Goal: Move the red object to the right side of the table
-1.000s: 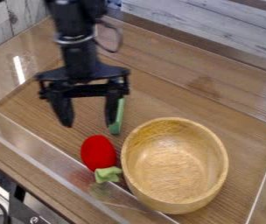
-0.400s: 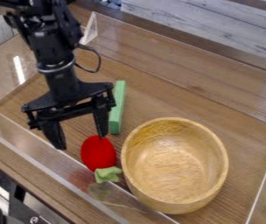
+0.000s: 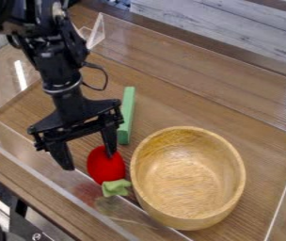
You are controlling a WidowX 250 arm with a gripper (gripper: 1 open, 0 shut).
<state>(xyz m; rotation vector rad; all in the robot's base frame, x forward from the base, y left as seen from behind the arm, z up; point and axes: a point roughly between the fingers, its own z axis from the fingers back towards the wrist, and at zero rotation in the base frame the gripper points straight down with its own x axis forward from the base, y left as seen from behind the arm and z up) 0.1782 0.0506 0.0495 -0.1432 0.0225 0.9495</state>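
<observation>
Red toy fruit (image 3: 104, 165) sits on the table (image 3: 209, 89) near the front clear wall (image 3: 39, 174), leafy green stem (image 3: 116, 189) pointing to 5 o'clock. Not in any container.

Wooden bowl (image 3: 188, 176) at its 3 o'clock, rim just beside the fruit; can't tell if they touch. Bowl looks empty.

Gripper (image 3: 80, 149) points down over the fruit, slightly to its 10 o'clock. Fingers spread wide, holding nothing. Right-hand finger (image 3: 110, 144) sits at the fruit's top edge from this angle; contact can't be confirmed. The other finger (image 3: 60, 153) is down at the fruit's 9 o'clock, clear of it.

Flat green bar (image 3: 128, 114) lies on the table at the fruit's 12 o'clock, just behind the gripper, partly hidden by it.

The bowl stands directly at the fruit's 3 o'clock side; the front wall boxes it in at 7 o'clock.
</observation>
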